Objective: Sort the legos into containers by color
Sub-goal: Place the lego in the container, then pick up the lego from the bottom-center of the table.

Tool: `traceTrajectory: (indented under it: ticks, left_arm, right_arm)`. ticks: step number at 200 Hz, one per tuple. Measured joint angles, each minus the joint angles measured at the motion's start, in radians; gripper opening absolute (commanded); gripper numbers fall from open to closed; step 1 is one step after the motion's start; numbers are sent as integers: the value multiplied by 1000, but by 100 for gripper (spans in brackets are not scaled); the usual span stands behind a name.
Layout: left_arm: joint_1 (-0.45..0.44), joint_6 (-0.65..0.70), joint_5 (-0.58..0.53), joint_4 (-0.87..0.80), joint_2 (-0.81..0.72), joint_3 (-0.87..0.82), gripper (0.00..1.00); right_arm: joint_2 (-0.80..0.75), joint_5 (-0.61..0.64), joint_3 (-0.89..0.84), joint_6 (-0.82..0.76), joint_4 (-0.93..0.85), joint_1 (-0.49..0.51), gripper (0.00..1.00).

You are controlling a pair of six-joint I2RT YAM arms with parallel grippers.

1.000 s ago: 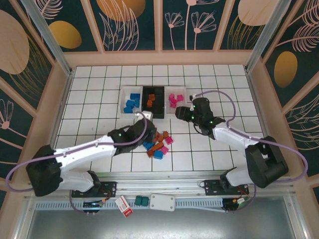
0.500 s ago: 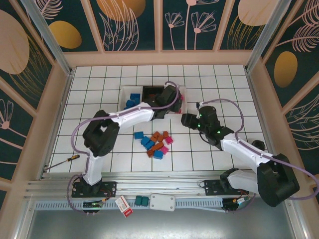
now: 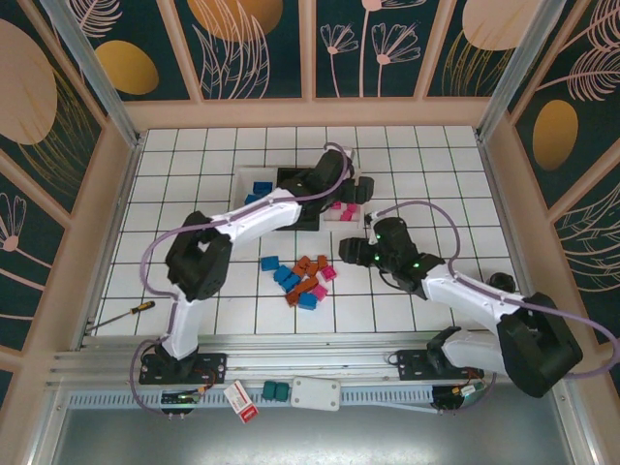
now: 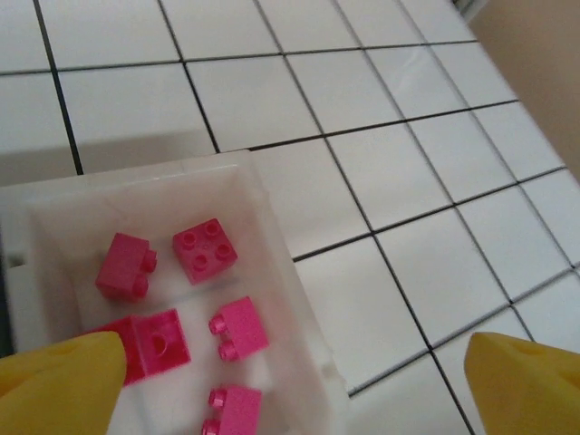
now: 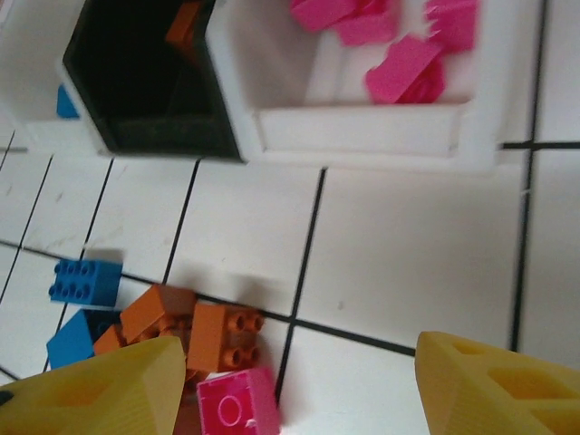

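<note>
Three bins stand in a row at the back: a white bin (image 3: pixel 241 189) with blue legos (image 3: pixel 258 187), a black bin (image 3: pixel 289 176) partly under my left arm, and a white bin (image 4: pixel 272 227) with several pink legos (image 4: pixel 205 250). My left gripper (image 3: pixel 356 189) (image 4: pixel 290 390) hangs open over that pink bin's right rim, holding nothing. A loose pile of legos (image 3: pixel 302 279) in blue, orange-brown and pink lies mid-table. My right gripper (image 3: pixel 347 252) (image 5: pixel 299 390) is open just right of the pile, with a pink lego (image 5: pixel 237 403) and an orange lego (image 5: pixel 222 337) by its left finger.
A screwdriver (image 3: pixel 136 308) lies at the left. A red-and-white tag (image 3: pixel 240 399), two teal blocks (image 3: pixel 275 390) and a white box (image 3: pixel 315 392) sit on the front rail. Wooden walls ring the tiled table (image 3: pixel 436 165).
My left arm swung from beside the pile up to the bins and then right, over the pink bin. My right gripper drew back from the bins toward the pile.
</note>
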Motion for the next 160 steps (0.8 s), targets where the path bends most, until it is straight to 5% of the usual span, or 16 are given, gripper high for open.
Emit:
traceTrajectory:
  ticks: [68,111,160]
  left_arm:
    - [0,-95,-9,172,-615,-605,99]
    - [-1,-169,-84,135,-832,-930,99]
    - [-1,-239,-145,83,-1007,-1077,98]
  right_arm:
    - [280,-1,166,-47,10,115,61]
    - [372,8,204,-46,22,122,55]
    - [407,6,207,-46,26,132,43]
